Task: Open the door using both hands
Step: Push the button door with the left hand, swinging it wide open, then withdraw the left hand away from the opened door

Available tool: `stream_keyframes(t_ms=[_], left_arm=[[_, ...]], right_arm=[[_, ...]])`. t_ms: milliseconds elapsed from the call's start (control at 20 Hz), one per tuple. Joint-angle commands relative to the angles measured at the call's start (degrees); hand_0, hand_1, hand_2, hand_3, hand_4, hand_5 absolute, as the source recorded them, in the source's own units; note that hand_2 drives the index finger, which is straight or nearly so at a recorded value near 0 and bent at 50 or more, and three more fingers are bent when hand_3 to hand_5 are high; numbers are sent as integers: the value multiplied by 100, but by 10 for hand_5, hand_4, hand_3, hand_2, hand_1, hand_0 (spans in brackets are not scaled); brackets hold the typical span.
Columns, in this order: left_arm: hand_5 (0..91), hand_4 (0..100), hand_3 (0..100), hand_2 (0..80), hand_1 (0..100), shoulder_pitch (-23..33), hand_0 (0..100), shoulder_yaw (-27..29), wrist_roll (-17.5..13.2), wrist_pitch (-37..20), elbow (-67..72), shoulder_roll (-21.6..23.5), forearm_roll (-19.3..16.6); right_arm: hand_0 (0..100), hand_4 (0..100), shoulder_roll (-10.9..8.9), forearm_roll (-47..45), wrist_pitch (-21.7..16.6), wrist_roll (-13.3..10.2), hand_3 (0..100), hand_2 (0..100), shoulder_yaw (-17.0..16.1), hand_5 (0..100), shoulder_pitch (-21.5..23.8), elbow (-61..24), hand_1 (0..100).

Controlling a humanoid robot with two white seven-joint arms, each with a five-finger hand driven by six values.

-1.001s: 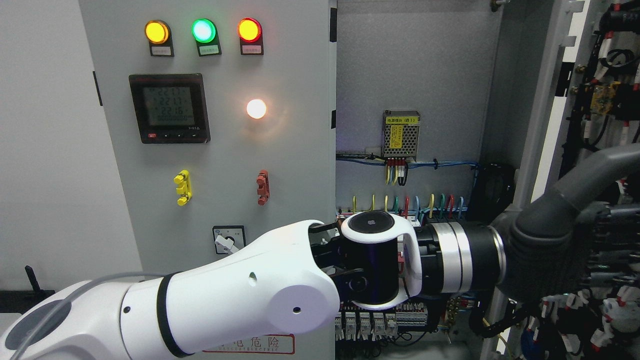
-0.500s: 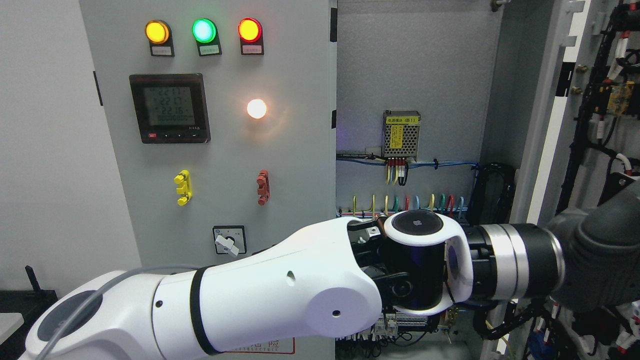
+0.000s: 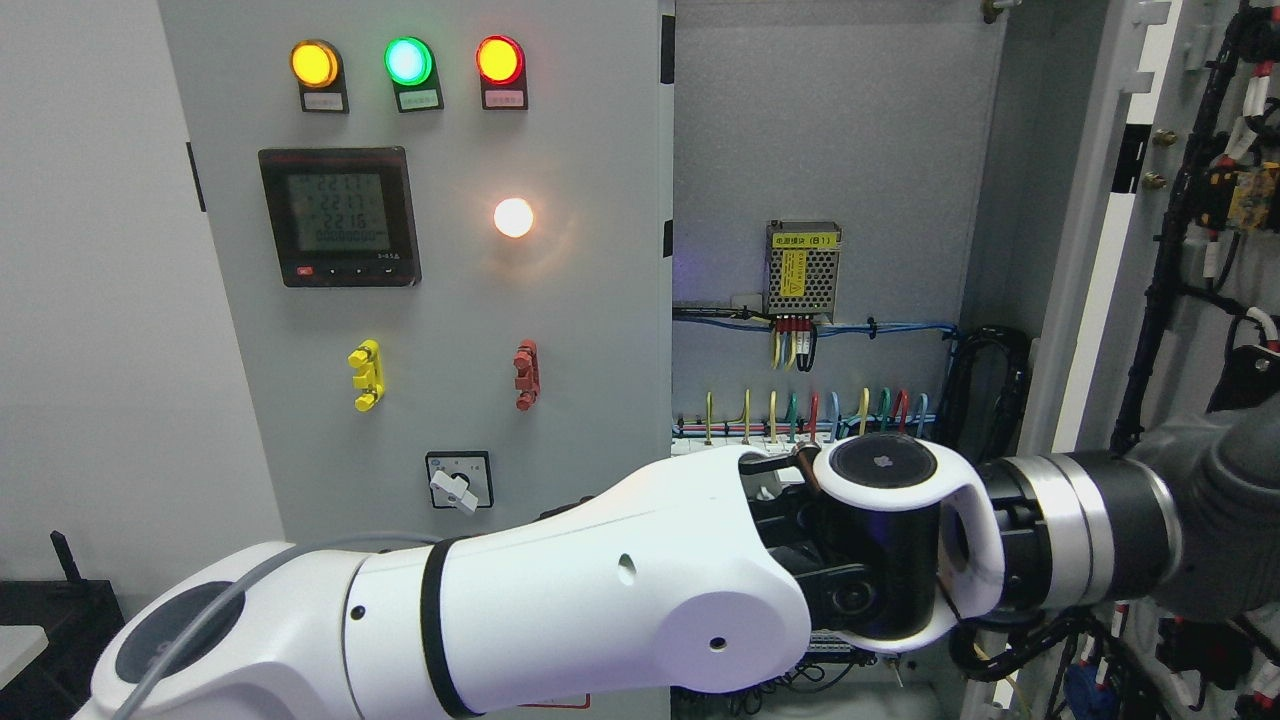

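My left arm [image 3: 560, 610], a smooth glossy white shell with a black seam ring, comes in from the lower left and reaches across to the right, ending in a black cylindrical wrist joint [image 3: 885, 545] held in a white yoke, then brushed silver and black rings. Beyond them my left hand [image 3: 1225, 520], covered in matte dark grey, sits at the right edge against the open grey metal cabinet door [image 3: 1110, 250]; whether my fingers are spread or closed on anything I cannot tell, since they are cut off by the frame edge. That door stands swung out to the right, its inner face carrying black cable bundles [image 3: 1180, 230] and small components. The left grey painted metal door panel [image 3: 450, 300] is flat and shut, bearing round amber, green and red lamps [image 3: 406, 61] in a row, a black square digital meter [image 3: 338, 216] with a pale screen, a glowing white round lamp [image 3: 513, 217], a yellow plastic handle [image 3: 366, 375], a red plastic handle [image 3: 526, 374] and a small rotary switch [image 3: 458, 481]. Inside the opened compartment, a perforated metal power supply box [image 3: 802, 267] with a yellow label is mounted on the grey back plate, above blue wires and a row of coloured wire loops [image 3: 815, 413].
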Motion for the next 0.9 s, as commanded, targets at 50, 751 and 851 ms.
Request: stream_keyframes(t_ms=[50,751,851], left_arm=[[0,0,0,0,0,89,0,-54,-59,97,67,-13,-52],[0,0,0,0,0,3171,0,1640,-1858,386,-1232,3571,-1738],[0,0,0,0,0,3892,0,2246,-2246,588,-1453,3941,-2081]], right_arm=[[382,0,0,-140,4,4,0,0,0,0,-1,0,0],[382,0,0,-140,4,4,0,0,0,0,-1,0,0],[382,0,0,-140,4,4,0,0,0,0,-1,0,0]])
